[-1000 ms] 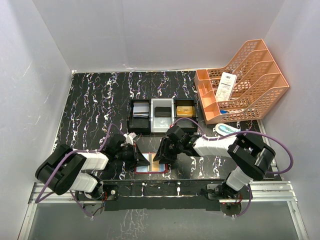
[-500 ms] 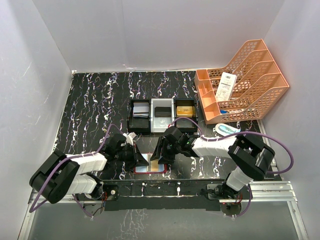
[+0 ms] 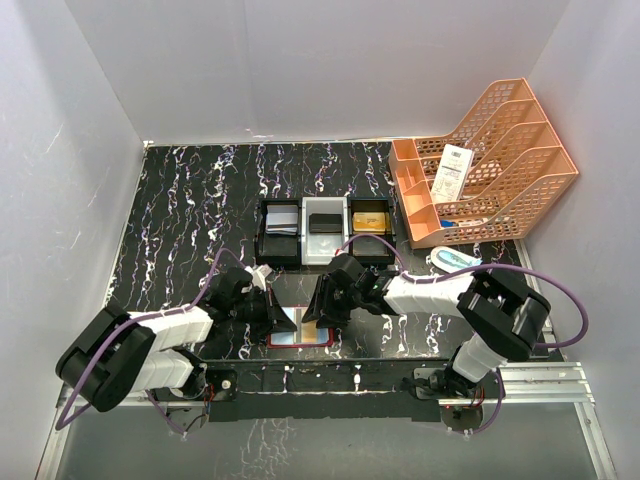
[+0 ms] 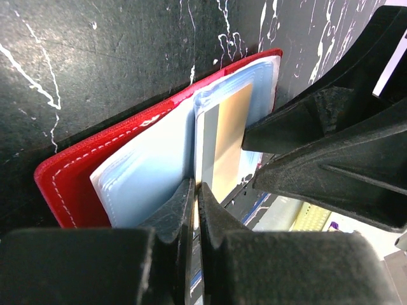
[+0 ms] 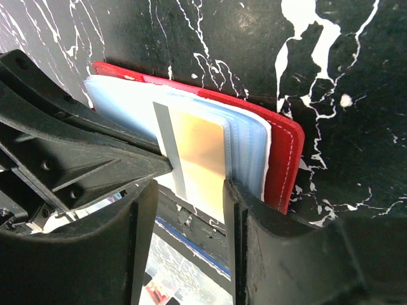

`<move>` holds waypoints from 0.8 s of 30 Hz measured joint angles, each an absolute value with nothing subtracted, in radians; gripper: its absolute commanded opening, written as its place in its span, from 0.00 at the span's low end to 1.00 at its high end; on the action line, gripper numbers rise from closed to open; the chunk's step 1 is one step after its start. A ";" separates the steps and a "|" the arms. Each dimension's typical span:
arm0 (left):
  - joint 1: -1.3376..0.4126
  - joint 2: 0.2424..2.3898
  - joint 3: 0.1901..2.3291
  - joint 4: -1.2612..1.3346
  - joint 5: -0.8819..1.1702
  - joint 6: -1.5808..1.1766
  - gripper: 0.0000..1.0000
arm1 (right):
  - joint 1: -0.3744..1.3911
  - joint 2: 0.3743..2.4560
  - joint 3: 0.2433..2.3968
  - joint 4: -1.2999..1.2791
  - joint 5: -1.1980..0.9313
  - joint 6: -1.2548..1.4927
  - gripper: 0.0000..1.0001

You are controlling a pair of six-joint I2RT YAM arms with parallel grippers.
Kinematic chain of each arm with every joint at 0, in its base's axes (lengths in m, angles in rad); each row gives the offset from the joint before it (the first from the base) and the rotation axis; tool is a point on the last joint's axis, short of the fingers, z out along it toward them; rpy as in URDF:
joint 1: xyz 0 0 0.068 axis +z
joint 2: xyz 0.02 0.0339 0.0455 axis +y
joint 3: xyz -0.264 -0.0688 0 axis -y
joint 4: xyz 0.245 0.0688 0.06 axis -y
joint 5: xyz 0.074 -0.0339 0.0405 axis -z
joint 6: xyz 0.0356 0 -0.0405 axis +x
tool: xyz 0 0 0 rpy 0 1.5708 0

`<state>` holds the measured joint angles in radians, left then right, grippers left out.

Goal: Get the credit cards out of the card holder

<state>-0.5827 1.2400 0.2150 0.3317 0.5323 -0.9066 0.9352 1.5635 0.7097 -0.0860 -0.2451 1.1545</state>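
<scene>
At the near edge of the black, white-veined table (image 3: 180, 220) | dark-red leather folding card holder (image 4: 82, 171) lies open between both arms | left gripper (image 4: 196, 187) jaws pinched tight on a clear plastic sleeve (image 4: 152, 159) | right gripper (image 5: 191, 190) jaws half-spread, over the orange-gold plastic credit card (image 5: 200, 152), which is in its pocket

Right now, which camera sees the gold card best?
The right wrist view. There the gold card sits big in the middle, lying inside the red card holder. The left wrist view shows it slanted and partly hidden. The top view shows only a tiny sliver.
</scene>
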 measured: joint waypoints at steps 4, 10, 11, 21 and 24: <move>-0.583 1.237 0.215 0.328 0.532 -0.900 0.00 | 0.935 1.568 0.714 -0.100 -0.241 1.150 0.37; -0.582 1.213 0.215 0.302 0.520 -0.892 0.00 | 0.936 1.583 0.741 -0.149 -0.222 1.150 0.28; -0.582 1.209 0.215 0.298 0.518 -0.891 0.00 | 0.936 1.583 0.744 -0.158 -0.215 1.150 0.27; -0.580 1.190 0.215 0.275 0.506 -0.885 0.00 | 0.951 1.601 0.797 -0.241 -0.179 1.118 0.27; -0.579 1.189 0.215 0.275 0.506 -0.883 0.00 | 0.964 1.617 0.835 -0.287 -0.161 1.112 0.33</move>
<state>-0.5793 1.1893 0.2153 0.2752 0.5060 -0.8829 0.9638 1.6169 0.8349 -0.2871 -0.1612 1.1122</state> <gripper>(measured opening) 0.007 0.284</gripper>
